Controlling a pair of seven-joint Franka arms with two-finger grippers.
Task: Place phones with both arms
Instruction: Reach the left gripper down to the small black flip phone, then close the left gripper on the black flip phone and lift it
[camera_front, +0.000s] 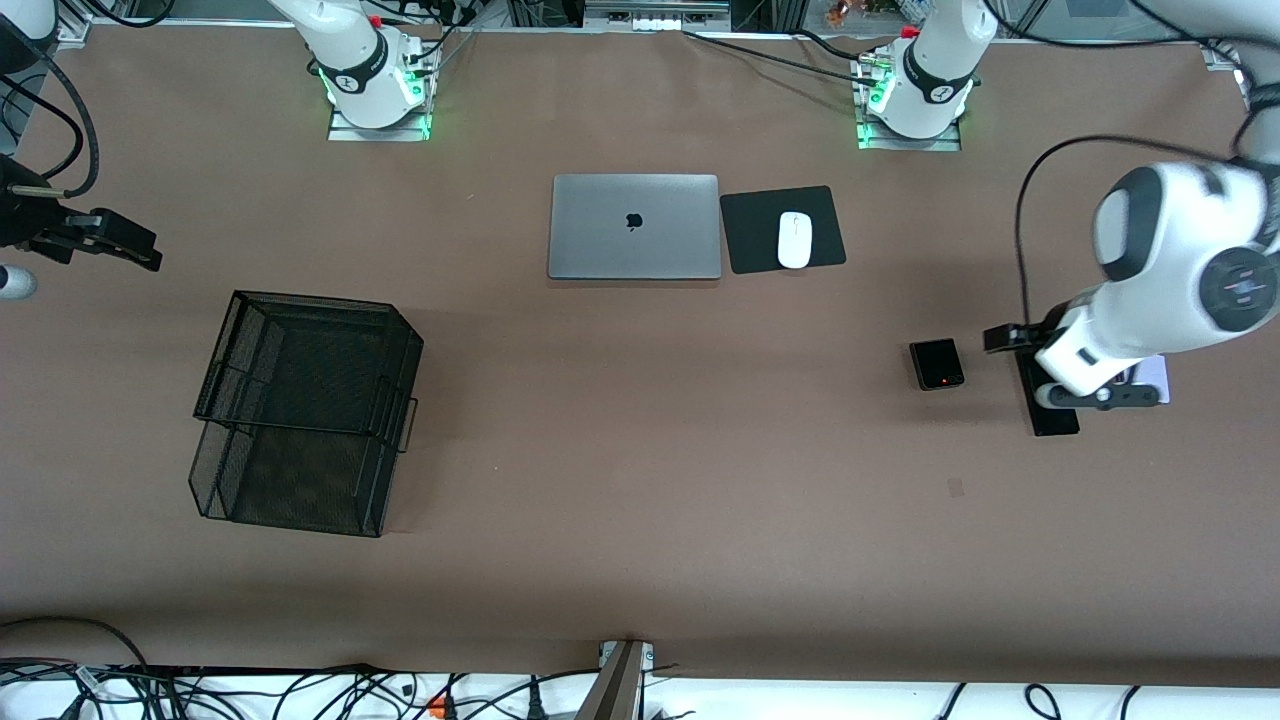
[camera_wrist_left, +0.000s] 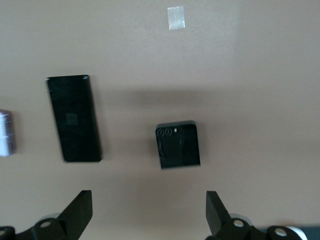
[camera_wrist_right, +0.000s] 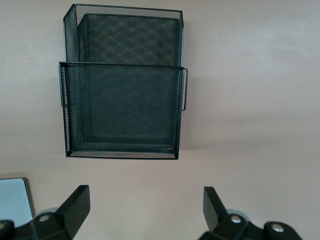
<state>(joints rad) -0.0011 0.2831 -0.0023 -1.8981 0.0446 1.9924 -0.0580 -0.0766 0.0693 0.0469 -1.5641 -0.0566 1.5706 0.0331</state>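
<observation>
So left tool (camera_wrist_left: 146, 212) wide, holding nothing, hanging over long slim black phone (camera_front: 1052, 405) at left arm's end of bench (camera_front: 640, 520). Small squarish black phone (camera_front: 937, 364) flat just beside slab, toward laptop (camera_front: 634, 227); pale lilac-white phone (camera_front: 1150, 378) peeks out under left arm. Right tool (camera_wrist_right: 145, 210) wide too, nothing in it, up over bench at right arm's end, near black mesh tray (camera_front: 305, 410). Mouse (camera_front: 794, 240) sits on black pad (camera_front: 782, 229) next to laptop.
</observation>
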